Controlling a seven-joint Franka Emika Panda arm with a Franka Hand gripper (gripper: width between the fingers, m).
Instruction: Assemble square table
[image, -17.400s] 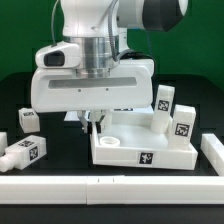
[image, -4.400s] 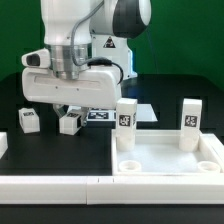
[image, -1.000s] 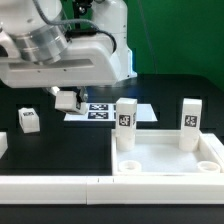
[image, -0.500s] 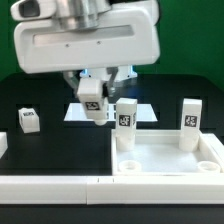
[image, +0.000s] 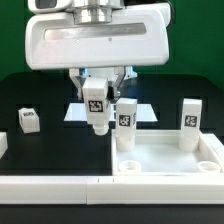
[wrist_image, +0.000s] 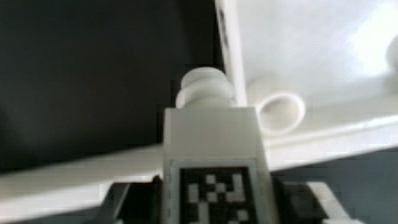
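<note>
The fingers (image: 79, 84) point straight down and pinch a white leg (image: 96, 112). Its black-and-white tag (image: 95, 100) has no words. The leg hangs just beside the square panel (image: 160, 184), near the panel's standing leg (image: 126, 124).

Robot lab, black table (image: 50, 140), green backdrop (image: 195, 50), marker board (image: 145, 113)

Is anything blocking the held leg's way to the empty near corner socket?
Nothing visible does. The gripper holds the leg just off the panel rim; the open socket lies bare. The mounted leg stands close by, at the corner behind it.
</note>
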